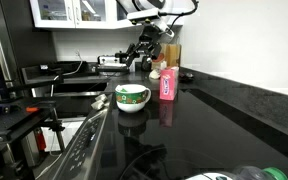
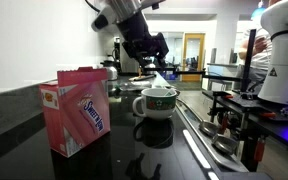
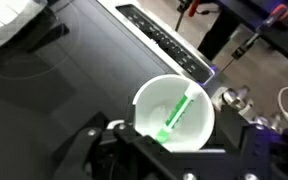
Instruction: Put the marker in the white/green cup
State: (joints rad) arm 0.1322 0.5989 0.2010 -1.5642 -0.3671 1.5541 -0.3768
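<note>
Marker (image 3: 176,115) lies slanted inside cup (image 3: 152,96), leaning on wall, right under jaws. Jaws spread wide, empty, hanging above counter (image 3: 44,90): drop looks done, task seemingly complete.

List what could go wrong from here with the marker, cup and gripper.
1. The short bright-green marker leans against the wall of the squat white cup with a green band; a knock might tip it out.
2. The black gripper, open, hangs above the cup; a low sideways move may clip its rim.
</note>
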